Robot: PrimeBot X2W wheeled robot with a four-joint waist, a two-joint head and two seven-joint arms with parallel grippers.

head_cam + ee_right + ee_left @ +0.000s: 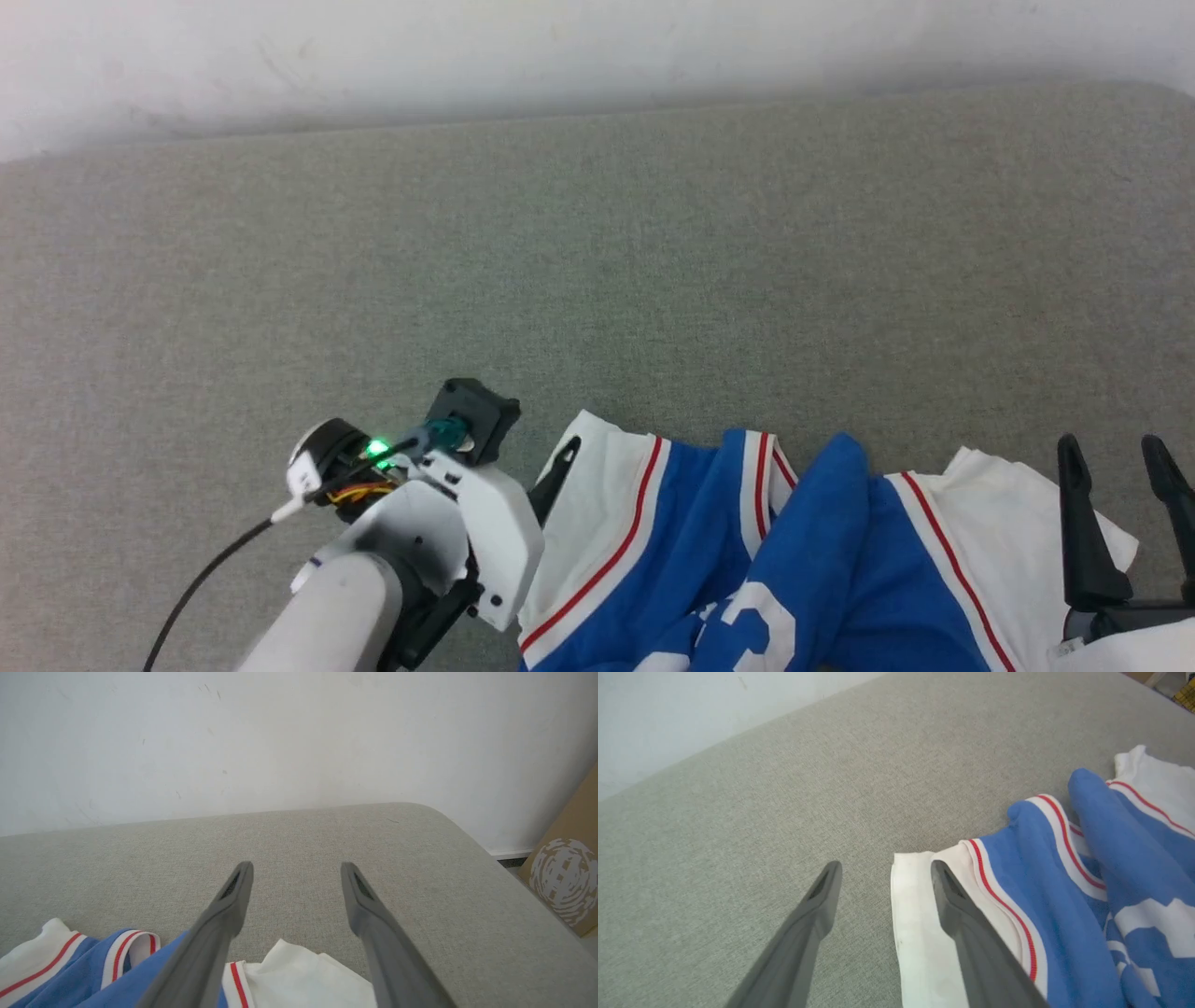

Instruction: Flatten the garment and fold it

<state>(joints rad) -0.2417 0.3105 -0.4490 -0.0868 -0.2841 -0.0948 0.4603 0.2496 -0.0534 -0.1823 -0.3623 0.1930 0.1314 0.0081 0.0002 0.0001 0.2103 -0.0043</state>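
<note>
The garment [812,551] lies crumpled on the grey surface [597,261], at 5 o'clock in the head view. The left gripper [885,872], fingers apart, is at its 9 o'clock edge, one finger over the white sleeve [920,933]. The right gripper [1111,457], at 3 o'clock, is also spread.

The head view's bottom edge cut off the near part of the shirt [747,560]; folds hid most of its lettering [758,623], leaving it unreadable. Just left of the shirt, the wrist of the left gripper [886,870] hid 1 finger.
</note>
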